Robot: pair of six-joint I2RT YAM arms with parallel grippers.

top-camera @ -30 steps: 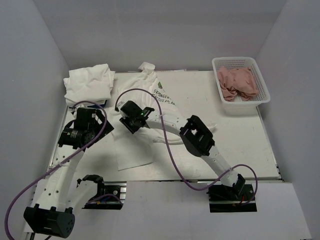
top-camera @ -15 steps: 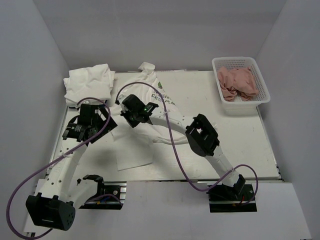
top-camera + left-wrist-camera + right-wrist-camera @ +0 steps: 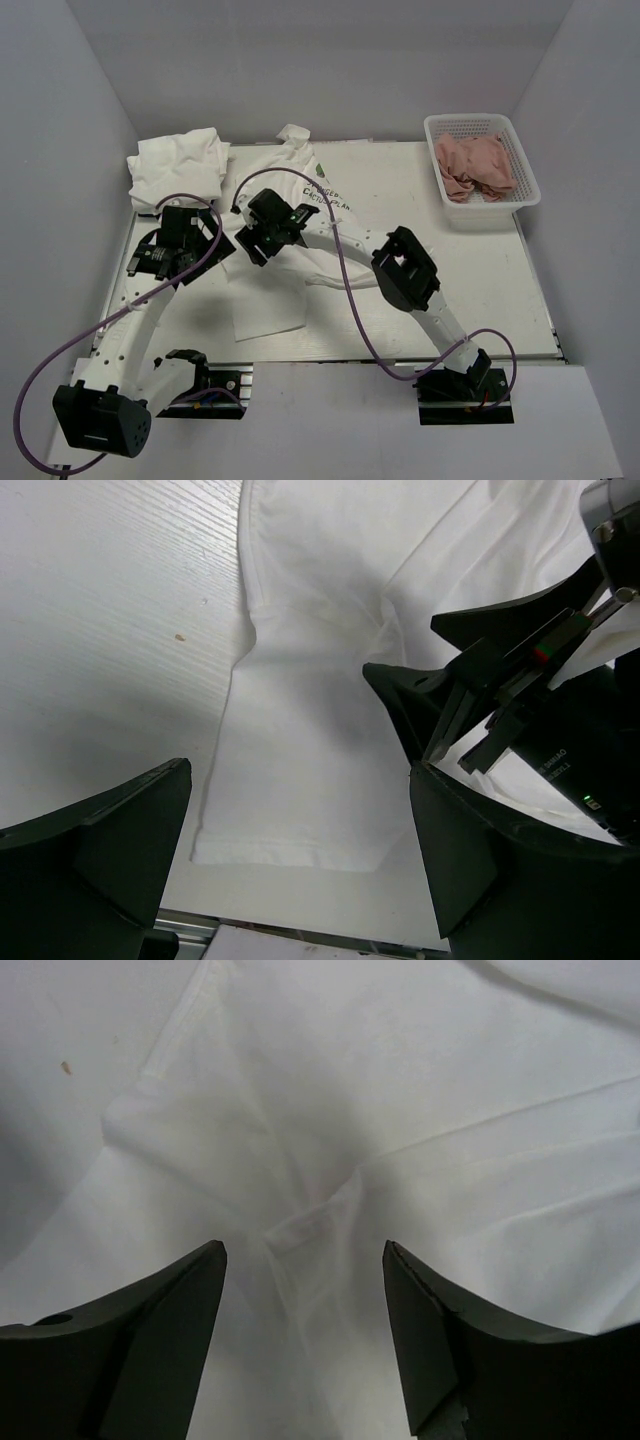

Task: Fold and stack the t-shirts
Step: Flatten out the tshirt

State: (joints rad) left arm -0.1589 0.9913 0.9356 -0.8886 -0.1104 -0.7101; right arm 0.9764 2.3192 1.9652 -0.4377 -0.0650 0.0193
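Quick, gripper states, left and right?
Left gripper: open, holding nothing, above the t-shirt.
Right gripper: open, holding nothing, above the same t-shirt.

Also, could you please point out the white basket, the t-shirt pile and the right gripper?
white basket (image 3: pixel 490 212), top view, near wall.
t-shirt pile (image 3: pixel 178 168), top view, its middle.
right gripper (image 3: pixel 303 1252), right wrist view, midway between fingertips.

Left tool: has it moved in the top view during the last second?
Yes. The left tool has shifted slightly farther from the arm's base and rightward, closing on the folded t-shirts at the far-left corner, which stayed put.
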